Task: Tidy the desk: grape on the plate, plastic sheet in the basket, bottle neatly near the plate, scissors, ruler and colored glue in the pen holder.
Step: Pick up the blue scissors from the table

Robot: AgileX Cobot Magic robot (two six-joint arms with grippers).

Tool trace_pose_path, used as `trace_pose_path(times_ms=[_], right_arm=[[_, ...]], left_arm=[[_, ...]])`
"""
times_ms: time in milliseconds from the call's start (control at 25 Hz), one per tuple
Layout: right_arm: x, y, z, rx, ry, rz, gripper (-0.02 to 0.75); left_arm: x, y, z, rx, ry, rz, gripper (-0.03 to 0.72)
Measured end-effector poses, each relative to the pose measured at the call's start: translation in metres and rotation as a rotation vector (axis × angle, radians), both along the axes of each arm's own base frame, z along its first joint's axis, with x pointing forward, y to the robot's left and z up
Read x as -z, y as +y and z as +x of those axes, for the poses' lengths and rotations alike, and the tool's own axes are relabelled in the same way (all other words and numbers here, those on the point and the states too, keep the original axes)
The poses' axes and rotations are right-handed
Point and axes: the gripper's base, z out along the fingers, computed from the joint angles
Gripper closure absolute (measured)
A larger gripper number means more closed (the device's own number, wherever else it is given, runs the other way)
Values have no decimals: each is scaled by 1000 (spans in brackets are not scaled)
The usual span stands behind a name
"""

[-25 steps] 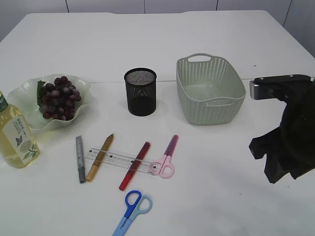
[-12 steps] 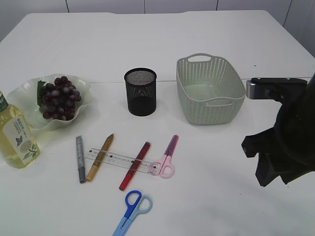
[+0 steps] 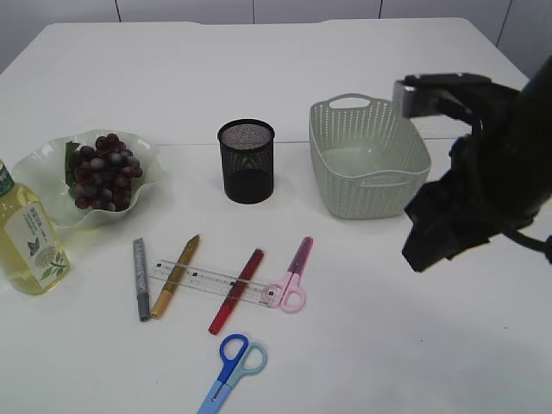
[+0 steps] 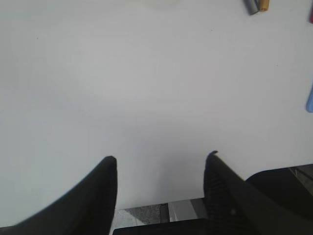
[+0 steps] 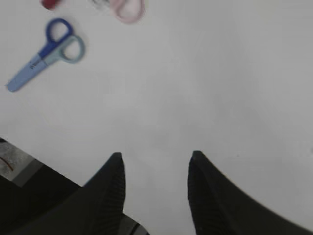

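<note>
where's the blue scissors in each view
Exterior view: blue scissors at the bottom edge, left of centre, below the ruler.
Left wrist view: only a blue sliver at the right edge, likely them.
Right wrist view: upper left.
Shared landmark: pink scissors, top edge in the right wrist view.

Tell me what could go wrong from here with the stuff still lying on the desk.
The ruler lies across the gold glue stick and the red glue stick, so lifting any one of them may drag the others. The right pincer is open and empty near the basket; a low swing might knock it. The pen holder looks light and could tip.
</note>
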Motion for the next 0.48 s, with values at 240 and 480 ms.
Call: trace_pose_path(times_ms=[240,480], right_arm=[[-37,12,12,-74,-104,107,421],[-47,24,27,-152,-98,157,421]], left_arm=[[0,0,-1,1,12,-1,272],[1,0,-2,2,19,-3,272]])
